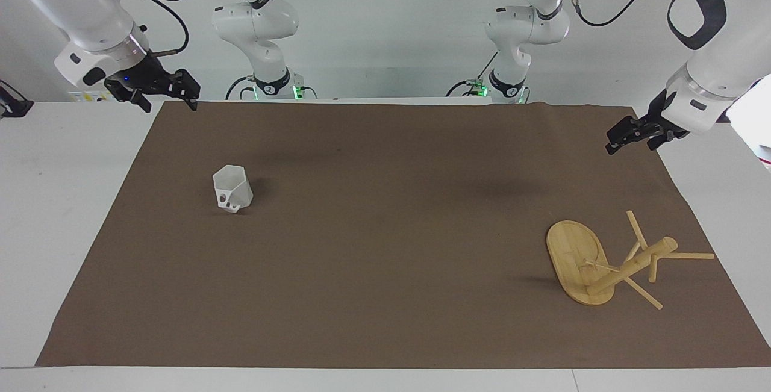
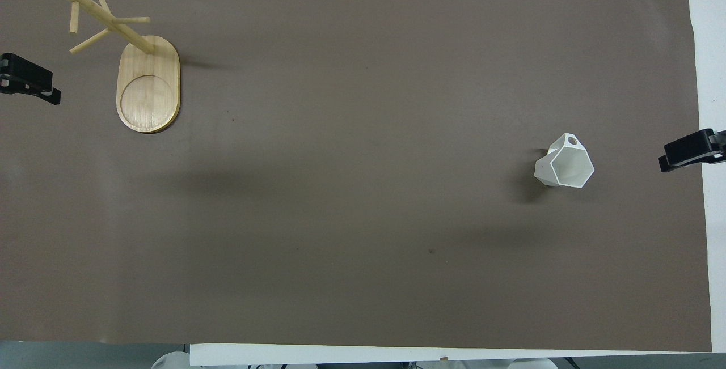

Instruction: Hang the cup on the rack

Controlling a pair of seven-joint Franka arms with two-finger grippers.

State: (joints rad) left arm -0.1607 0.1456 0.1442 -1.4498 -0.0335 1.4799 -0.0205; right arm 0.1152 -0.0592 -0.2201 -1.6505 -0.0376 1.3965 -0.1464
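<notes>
The white faceted cup (image 1: 232,189) (image 2: 565,164) stands upright on the brown mat toward the right arm's end, its holed handle turned away from the robots. The bamboo rack (image 1: 577,259) (image 2: 148,88) stands on its oval base toward the left arm's end, with its pegs bare. My right gripper (image 1: 167,98) (image 2: 683,156) hangs open in the air over the mat's edge at its own end, well apart from the cup. Over the mat's edge at the other end, apart from the rack, my left gripper (image 1: 631,142) (image 2: 33,83) hangs open. Neither holds anything.
The brown mat (image 1: 385,247) covers most of the white table (image 1: 54,199). Only the cup and the rack stand on it, with a wide stretch of mat between them.
</notes>
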